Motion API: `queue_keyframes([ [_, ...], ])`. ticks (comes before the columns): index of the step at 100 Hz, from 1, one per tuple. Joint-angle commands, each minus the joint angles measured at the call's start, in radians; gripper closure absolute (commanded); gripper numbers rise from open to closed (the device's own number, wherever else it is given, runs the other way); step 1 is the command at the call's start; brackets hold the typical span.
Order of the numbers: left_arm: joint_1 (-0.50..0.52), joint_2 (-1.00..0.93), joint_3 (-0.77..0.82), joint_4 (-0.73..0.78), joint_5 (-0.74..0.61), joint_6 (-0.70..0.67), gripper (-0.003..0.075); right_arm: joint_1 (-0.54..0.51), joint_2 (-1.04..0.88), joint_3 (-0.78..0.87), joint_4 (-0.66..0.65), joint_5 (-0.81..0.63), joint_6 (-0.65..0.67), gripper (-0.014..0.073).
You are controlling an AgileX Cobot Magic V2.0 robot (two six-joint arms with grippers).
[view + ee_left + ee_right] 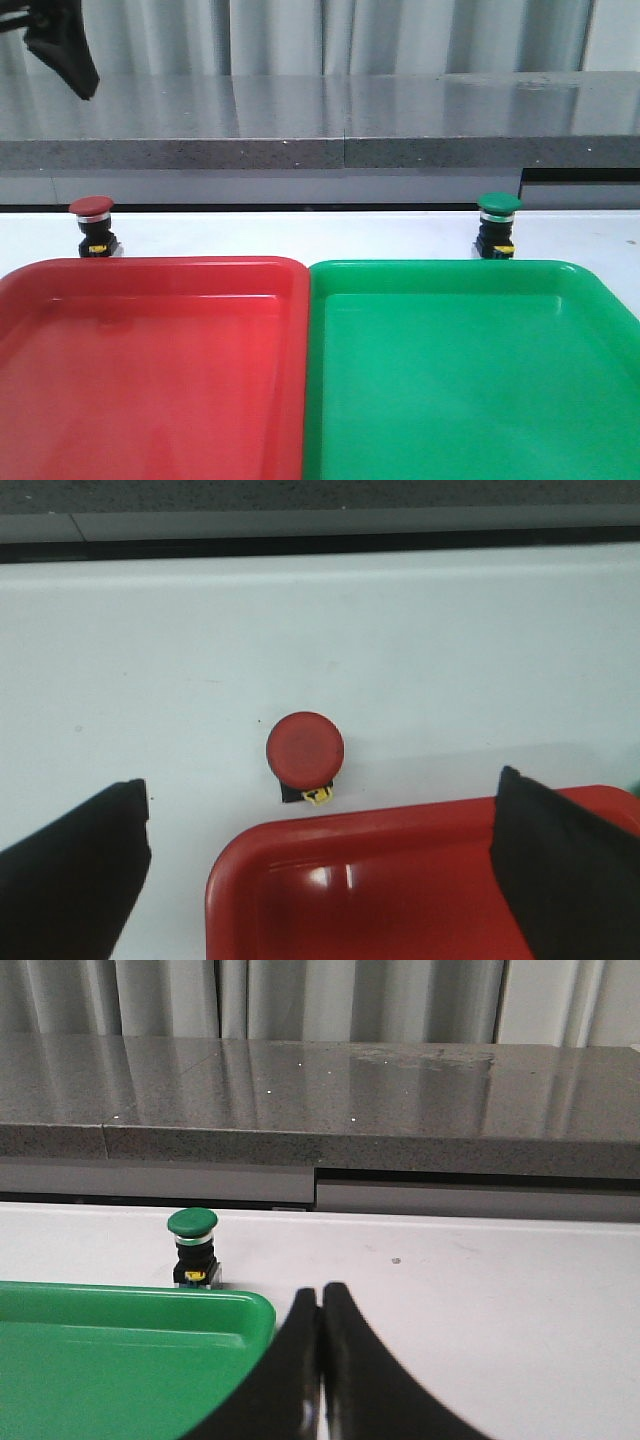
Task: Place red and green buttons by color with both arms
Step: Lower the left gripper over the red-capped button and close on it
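Front view: red button point(91, 226) upright on white table point(300, 235) just behind red tray point(150, 360); green button point(498, 224) likewise behind green tray point(470, 370). Left arm point(60, 50) high at the far left.

Left wrist view: left gripper point(320, 870) spread wide above red button point(305, 753), not touching.

Right wrist view: right gripper point(321, 1360) pressed together, empty; green button point(193, 1247) well apart. No legible writing on yellow tags.

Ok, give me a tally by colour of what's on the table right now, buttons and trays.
Red: 2, the red button and the red tray.
Green: 2, the green button and the green tray.
Total: 4. Both trays are empty; each button stands on the table behind its matching tray.
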Motion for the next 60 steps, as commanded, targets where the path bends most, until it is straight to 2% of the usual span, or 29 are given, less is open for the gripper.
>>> queue_keyframes([
  [1, -0.006, 0.028, -0.071, -0.009, -0.046, -0.002, 0.0085, 0.001, -0.021, -0.013, -0.010, -0.079, -0.003, 0.0662],
  [36, -0.006, 0.240, -0.168, -0.004, -0.045, -0.002, 0.0092, 0.001, -0.021, -0.013, -0.010, -0.079, -0.003, 0.0662],
  [60, -0.006, 0.317, -0.182, -0.004, -0.056, -0.002, 0.0092, 0.001, -0.021, -0.013, -0.010, -0.079, -0.003, 0.0662],
])
